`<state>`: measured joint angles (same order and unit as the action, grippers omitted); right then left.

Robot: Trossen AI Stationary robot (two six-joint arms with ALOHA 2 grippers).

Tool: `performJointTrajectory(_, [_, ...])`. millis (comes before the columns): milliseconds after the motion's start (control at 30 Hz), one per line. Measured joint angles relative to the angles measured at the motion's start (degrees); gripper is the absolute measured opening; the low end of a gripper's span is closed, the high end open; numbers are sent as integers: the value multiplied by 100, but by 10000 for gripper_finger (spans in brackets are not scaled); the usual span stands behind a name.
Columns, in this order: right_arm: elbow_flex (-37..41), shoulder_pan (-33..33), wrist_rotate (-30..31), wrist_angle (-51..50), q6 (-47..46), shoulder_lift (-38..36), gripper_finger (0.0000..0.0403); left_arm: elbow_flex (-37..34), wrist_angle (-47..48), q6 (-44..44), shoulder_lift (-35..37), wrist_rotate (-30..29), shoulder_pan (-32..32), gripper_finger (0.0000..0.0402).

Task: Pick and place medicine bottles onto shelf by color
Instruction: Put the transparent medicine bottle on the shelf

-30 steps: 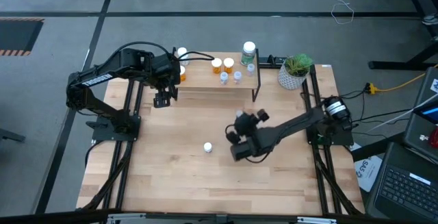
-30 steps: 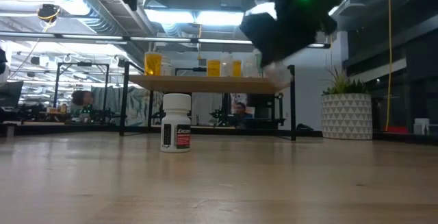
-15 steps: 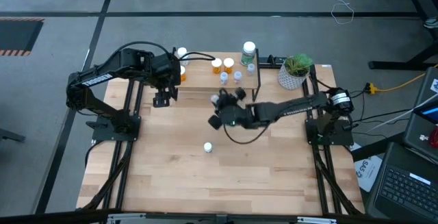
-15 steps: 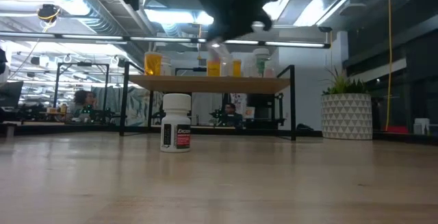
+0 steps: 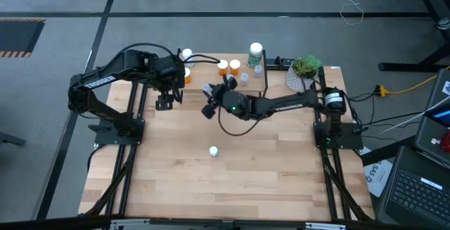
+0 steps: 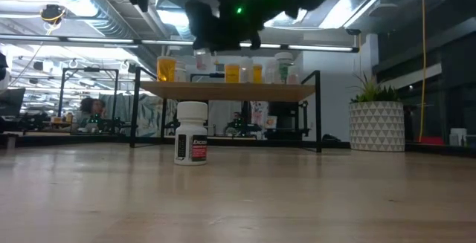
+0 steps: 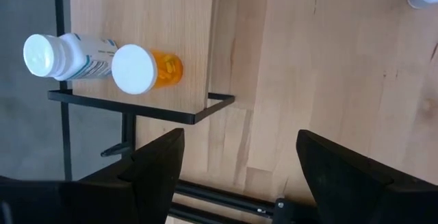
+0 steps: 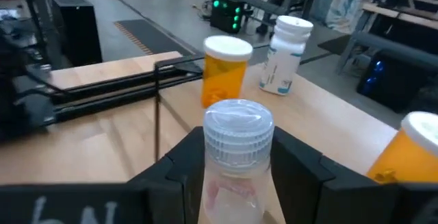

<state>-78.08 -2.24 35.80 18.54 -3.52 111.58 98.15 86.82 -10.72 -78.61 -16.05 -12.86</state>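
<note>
Small clear ribbed-cap bottle (image 8: pixel 236 157) clamped between the right gripper (image 5: pixel 209 100) fingers, hanging over the low light-wood shelf on thin black legs (image 5: pixel 204 82), near its middle. Just beyond on the shelf's left end: orange white-capped bottle (image 8: pixel 224 70) standing beside a white bottle with a pale label (image 8: pixel 283 54). More orange ones (image 5: pixel 228 66) further right, then a bigger green-label bottle (image 5: pixel 255 53). White bottle with a red label (image 6: pixel 191 132) alone on the tabletop out front. Left gripper (image 5: pixel 166 100) parked off the shelf's left end, fingers spread wide on nothing.
</note>
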Motion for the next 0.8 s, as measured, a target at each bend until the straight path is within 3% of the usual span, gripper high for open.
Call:
performJointTrajectory(200, [-1, -150, 257, 595, 106, 238, 139, 0, -2, 0, 0, 0, 0, 279])
performJointTrajectory(567, [-1, -382, 266, 556, 60, 281, 138, 0, 0, 4, 0, 2, 2, 279])
performJointTrajectory(800, [-2, -491, 177, 461, -502, 280, 136, 0, -2, 4, 0, 2, 0, 279])
